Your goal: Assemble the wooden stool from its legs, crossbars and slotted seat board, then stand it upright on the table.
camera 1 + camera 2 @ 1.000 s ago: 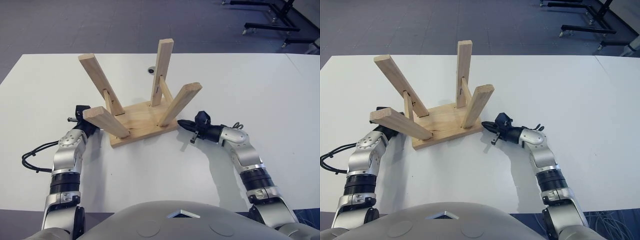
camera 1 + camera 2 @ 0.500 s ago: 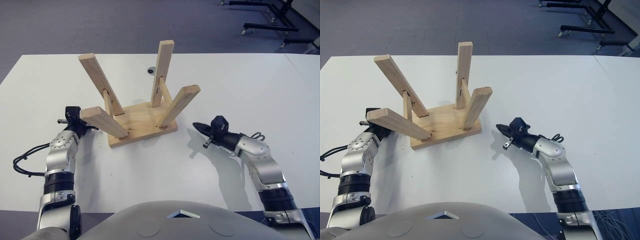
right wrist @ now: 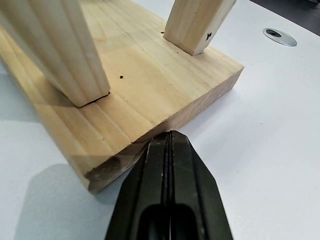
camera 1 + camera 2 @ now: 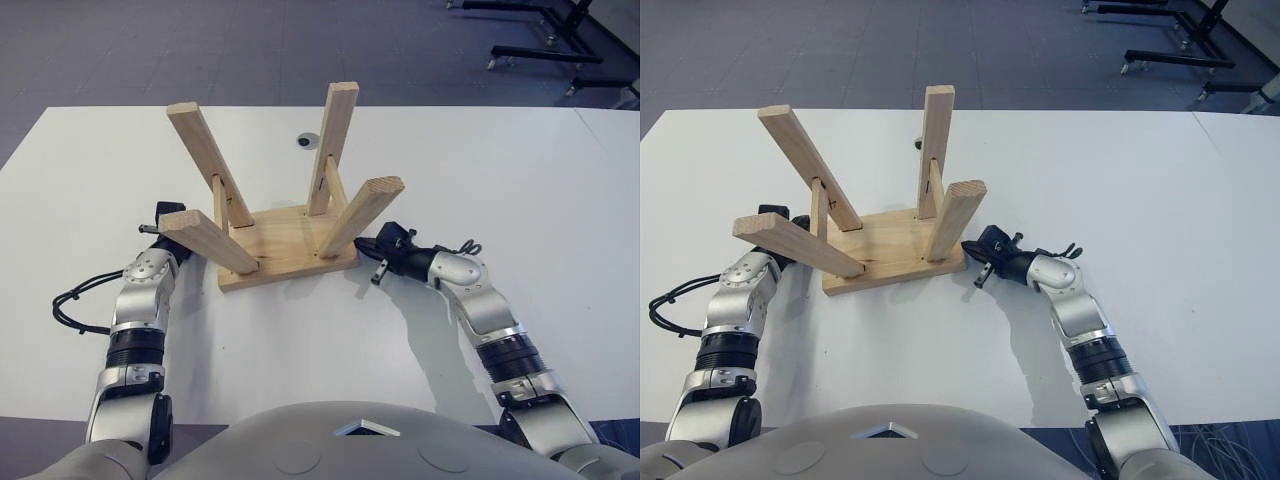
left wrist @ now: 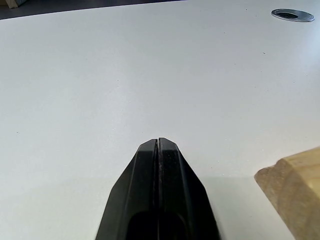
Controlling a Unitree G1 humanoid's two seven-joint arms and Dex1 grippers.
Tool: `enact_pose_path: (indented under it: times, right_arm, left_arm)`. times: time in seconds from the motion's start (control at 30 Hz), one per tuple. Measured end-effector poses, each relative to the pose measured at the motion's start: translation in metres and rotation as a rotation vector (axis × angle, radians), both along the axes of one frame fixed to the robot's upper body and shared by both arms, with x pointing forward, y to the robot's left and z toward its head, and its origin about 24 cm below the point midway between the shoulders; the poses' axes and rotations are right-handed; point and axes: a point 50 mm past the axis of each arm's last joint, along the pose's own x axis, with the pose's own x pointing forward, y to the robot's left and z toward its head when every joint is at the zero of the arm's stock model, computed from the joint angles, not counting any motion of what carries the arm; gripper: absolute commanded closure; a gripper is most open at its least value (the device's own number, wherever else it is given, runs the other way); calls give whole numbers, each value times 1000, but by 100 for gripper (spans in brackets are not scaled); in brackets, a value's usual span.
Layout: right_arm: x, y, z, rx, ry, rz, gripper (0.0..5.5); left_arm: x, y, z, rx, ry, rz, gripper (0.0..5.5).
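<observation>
We see the stool upside down mid-table, its board flat with the long side running left to right, and four legs splaying upward. Our right gripper, fingers pressed together, sits at the board's right edge. Our left gripper, likewise closed and empty, is beside the near-left leg. A grommet lies beyond.

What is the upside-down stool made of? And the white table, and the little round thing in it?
The stool looks like pale bare wood, maybe pine: grain lines show on the seat board, with no paint or gloss. The table looks smooth matte white, perhaps laminate, hard to say. The ring looks like silvery metal around a dark hole.
</observation>
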Motion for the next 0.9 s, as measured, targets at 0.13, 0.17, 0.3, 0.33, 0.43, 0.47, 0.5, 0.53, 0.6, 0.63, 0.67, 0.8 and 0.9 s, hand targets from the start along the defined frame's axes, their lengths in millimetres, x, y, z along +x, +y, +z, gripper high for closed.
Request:
enact_pose_path:
  times: [0.13, 0.17, 0.3, 0.33, 0.43, 0.47, 0.5, 0.53, 0.6, 0.63, 0.67, 0.8, 0.9]
  right_arm:
    - [-24, -2, 4, 10, 42, 10, 550]
    - [-29, -2, 4, 16, 54, 14, 550]
    - [-35, -5, 2, 3, 66, 5, 550]
    - [-34, -5, 2, 2, 65, 1, 550]
    - [-30, -12, 2, -12, 58, -40, 550]
    - [-29, -16, 1, -30, 51, -57, 550]
    - [-29, -20, 2, -42, 44, -65, 550]
    - [-29, -24, 3, -52, 42, -76, 550]
    - [-34, -34, 2, -67, 54, -106, 550]
    - [-38, -36, 2, -58, 66, -117, 550]
    - [-43, -38, 2, -31, 85, -135, 550]
    - [-53, -40, 7, 46, 137, -188, 550]
    - [-60, -35, 5, 85, 196, -233, 550]
  left_arm:
    - [0, -1, -1, 1, -7, -3, 547]
    - [0, -1, -1, 0, -8, -3, 547]
    - [-1, -2, -2, -1, -15, -4, 547]
    - [-1, -2, -2, -1, -15, -5, 547]
    - [-3, 1, -2, -4, -17, -1, 547]
    - [-5, 3, -2, -4, -17, -8, 547]
    - [-9, 9, -2, 8, -15, -18, 547]
    - [-15, 18, -1, 18, -12, -17, 547]
    - [-29, 39, 1, 54, 4, -6, 547]
    - [-34, 45, 2, 59, 10, -13, 547]
    - [-41, 48, 4, 44, 14, -41, 547]
    - [-61, 24, 14, -151, -2, -257, 547]
    - [-84, 0, 15, -313, 22, -432, 547]
